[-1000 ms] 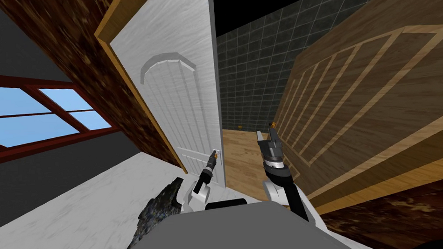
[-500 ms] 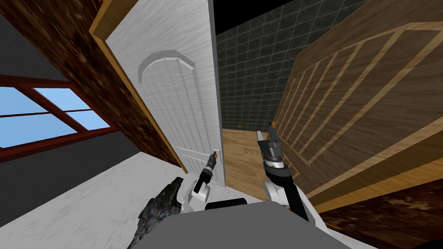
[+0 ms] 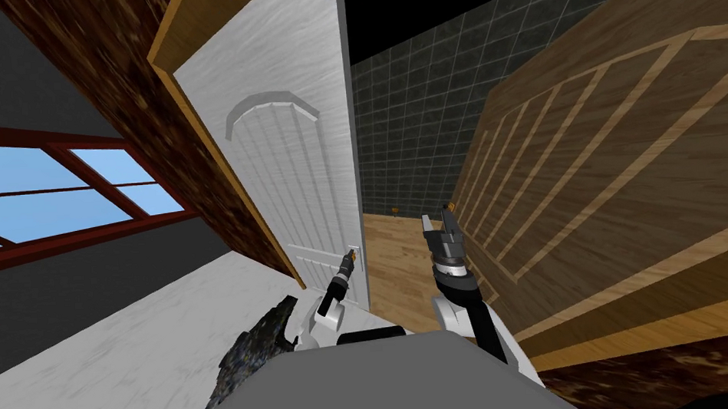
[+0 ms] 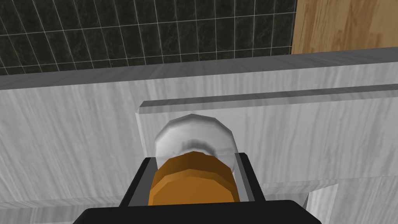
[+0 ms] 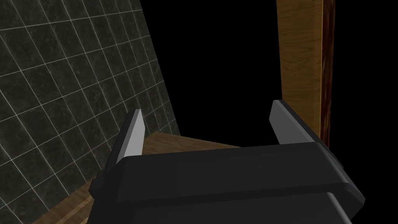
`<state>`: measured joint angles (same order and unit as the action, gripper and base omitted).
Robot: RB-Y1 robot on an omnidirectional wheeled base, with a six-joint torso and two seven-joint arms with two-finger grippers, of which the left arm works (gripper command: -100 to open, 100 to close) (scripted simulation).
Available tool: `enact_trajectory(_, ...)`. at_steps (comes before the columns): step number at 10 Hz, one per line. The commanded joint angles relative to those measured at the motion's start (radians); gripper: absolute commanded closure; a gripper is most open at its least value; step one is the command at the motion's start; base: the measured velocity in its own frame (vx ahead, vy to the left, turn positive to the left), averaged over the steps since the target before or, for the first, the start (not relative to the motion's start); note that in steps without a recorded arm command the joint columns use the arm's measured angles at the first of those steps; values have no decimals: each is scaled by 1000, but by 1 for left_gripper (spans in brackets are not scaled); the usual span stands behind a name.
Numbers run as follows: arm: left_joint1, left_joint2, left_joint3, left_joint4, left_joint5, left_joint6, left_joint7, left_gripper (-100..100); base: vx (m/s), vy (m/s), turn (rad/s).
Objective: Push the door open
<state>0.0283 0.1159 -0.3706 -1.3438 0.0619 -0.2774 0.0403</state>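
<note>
Door [image 3: 291, 163]: white, standing ajar.
Left gripper [image 4: 195, 165]: jaws pinching the orange knob [image 4: 193, 182] on it.
Right gripper [image 5: 207, 109]: jaws spread wide, up beside the wooden panel [image 3: 599, 165].

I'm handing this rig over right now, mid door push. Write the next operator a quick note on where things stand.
Left gripper: shut on the orange knob of the white door.
Right gripper: open, holding nothing, raised in front of the gap past the door's free edge.
Done: knob gripped; door stands ajar, dark tiled wall and wooden floor showing through the gap.
Left: push the door wider, then release.
</note>
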Motion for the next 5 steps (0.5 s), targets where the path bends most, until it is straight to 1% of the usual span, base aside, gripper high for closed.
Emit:
enact_trajectory(1, -7, 3, 27, -8, 1, -8, -5, 100, 145, -116, 47)
enact_trajectory(2, -9, 2, 34, -5, 2, -8, -6, 100, 140, -110, 36)
enact_trajectory(3, -14, 0, 51, 3, 2, -8, -10, 100, 176, -136, 55)
enact_trajectory(4, -17, -1, 59, 6, 3, -8, -11, 100, 143, -118, 74)
enact_trajectory(5, -19, -3, 69, 10, 3, -8, -13, 100, 109, -102, 28)
